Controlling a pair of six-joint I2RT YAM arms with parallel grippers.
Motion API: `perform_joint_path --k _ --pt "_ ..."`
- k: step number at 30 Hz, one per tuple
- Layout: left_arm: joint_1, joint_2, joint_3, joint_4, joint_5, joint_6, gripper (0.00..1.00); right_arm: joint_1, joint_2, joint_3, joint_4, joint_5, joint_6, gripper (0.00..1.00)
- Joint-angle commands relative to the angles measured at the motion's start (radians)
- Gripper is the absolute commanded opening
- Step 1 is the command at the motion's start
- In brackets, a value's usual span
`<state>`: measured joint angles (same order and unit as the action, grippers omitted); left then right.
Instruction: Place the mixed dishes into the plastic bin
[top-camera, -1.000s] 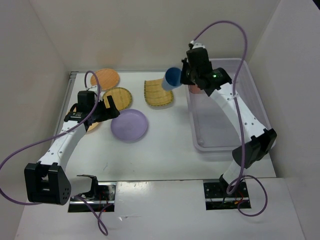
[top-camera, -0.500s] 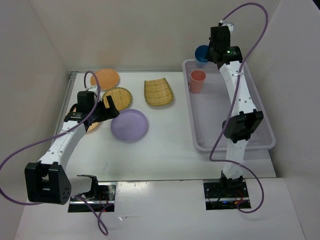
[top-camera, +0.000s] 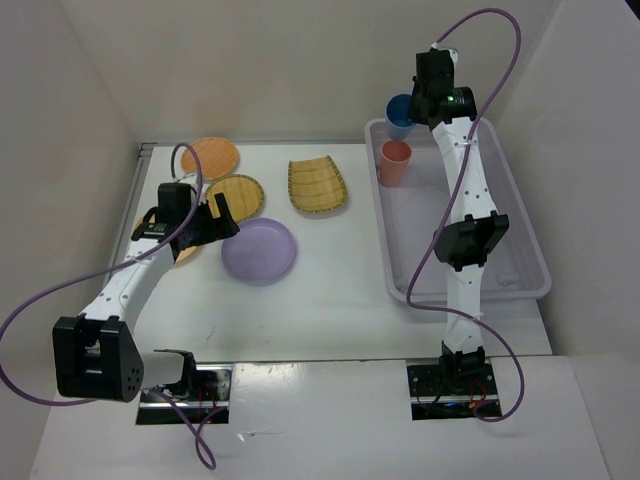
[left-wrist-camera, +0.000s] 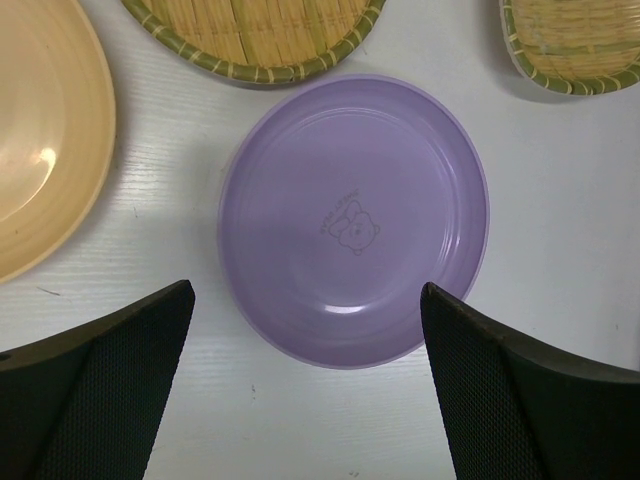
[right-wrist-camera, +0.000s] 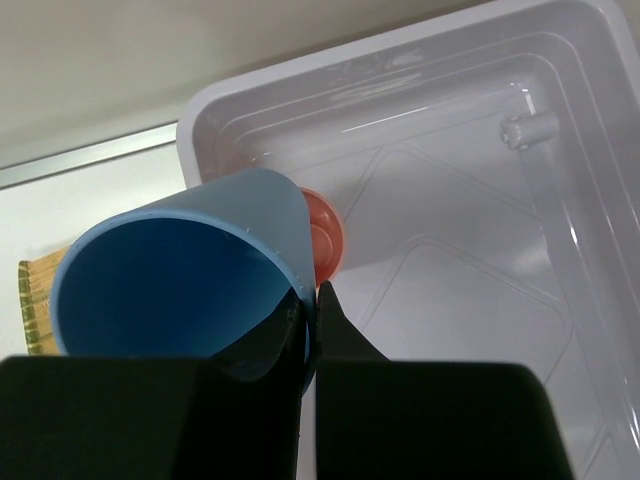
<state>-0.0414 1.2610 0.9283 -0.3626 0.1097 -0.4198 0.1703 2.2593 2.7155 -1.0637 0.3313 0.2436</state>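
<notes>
Pinching the wall of the blue cup (right-wrist-camera: 180, 270) between closed fingers, the right gripper (right-wrist-camera: 310, 300) hangs high over the far left corner of the plastic bin (top-camera: 520, 215). The cup is tilted and clear of the bin's floor. The coral cup (top-camera: 395, 162) stands upright inside that same corner, just beneath it. The left gripper (left-wrist-camera: 305, 290) is spread wide and holds nothing, with the lavender round plate (left-wrist-camera: 350, 220) lying on the table (top-camera: 330, 290) just ahead of its fingertips. Near that plate lie the round yellow woven plate (top-camera: 237, 195), the squarish yellow woven plate (top-camera: 318, 186) and an orange plate (top-camera: 210, 157).
</notes>
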Motion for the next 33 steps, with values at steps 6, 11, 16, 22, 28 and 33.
perform_joint_path --k 6,11,16,22,28,33 --pt "0.006 0.02 0.007 0.021 0.007 0.015 1.0 -0.006 0.016 0.0 -0.021 0.014 -0.003 0.0" --pt "0.006 0.02 0.007 0.021 0.007 0.015 1.0 -0.006 0.026 0.0 -0.012 0.014 -0.003 0.01" --pt "0.015 0.02 0.007 0.021 0.007 0.024 1.0 -0.006 0.049 0.0 -0.012 0.014 -0.003 0.02" --pt "0.015 0.02 0.007 0.021 0.007 0.024 1.0 -0.006 0.077 0.0 -0.021 0.032 -0.003 0.03" --pt "0.015 0.02 0.017 0.021 0.007 0.024 1.0 -0.006 0.086 0.0 -0.03 0.041 -0.003 0.03" --pt "0.025 0.02 0.017 0.021 0.007 0.024 1.0 -0.006 0.117 0.004 -0.048 0.041 -0.003 0.03"
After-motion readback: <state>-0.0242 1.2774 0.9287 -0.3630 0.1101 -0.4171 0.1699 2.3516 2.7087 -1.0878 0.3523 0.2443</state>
